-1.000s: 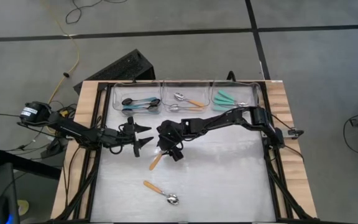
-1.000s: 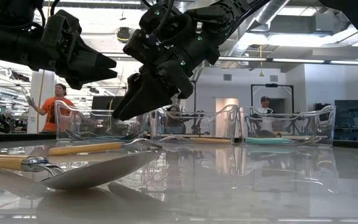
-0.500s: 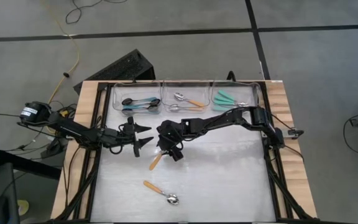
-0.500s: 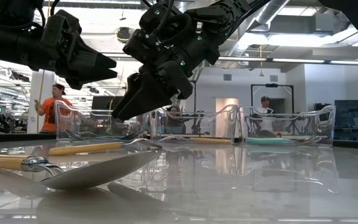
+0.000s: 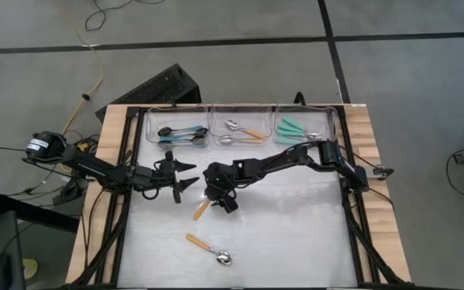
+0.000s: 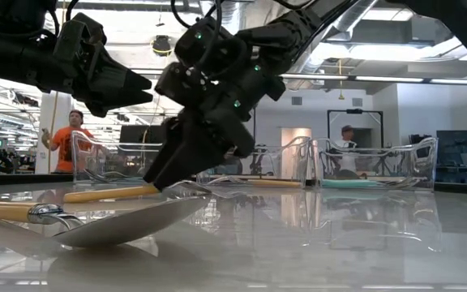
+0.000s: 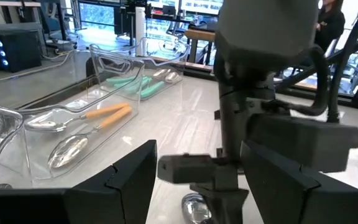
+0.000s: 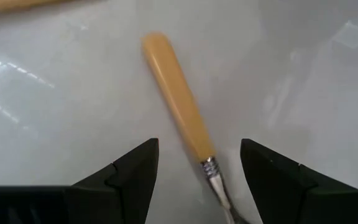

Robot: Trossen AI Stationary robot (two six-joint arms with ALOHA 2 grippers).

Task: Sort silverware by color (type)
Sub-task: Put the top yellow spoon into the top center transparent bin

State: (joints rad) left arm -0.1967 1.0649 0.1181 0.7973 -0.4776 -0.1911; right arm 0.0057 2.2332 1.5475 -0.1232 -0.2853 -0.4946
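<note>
Nearest us, one orange-handled spoon [image 5: 209, 249] lies on the white table [image 5: 296, 234], beyond it our right gripper [image 5: 219, 196], jaws apart, hangs over a second orange spoon [image 8: 182, 115] with the left gripper [image 5: 185, 176], also open, at its nine o'clock, and sorted spoons fill three clear bins [image 5: 242, 129] farthest back.

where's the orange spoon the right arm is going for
In the high view the orange-handled spoon lies on the white table left of center, just under the open right hand. A second orange spoon lies nearer the front edge.
</note>
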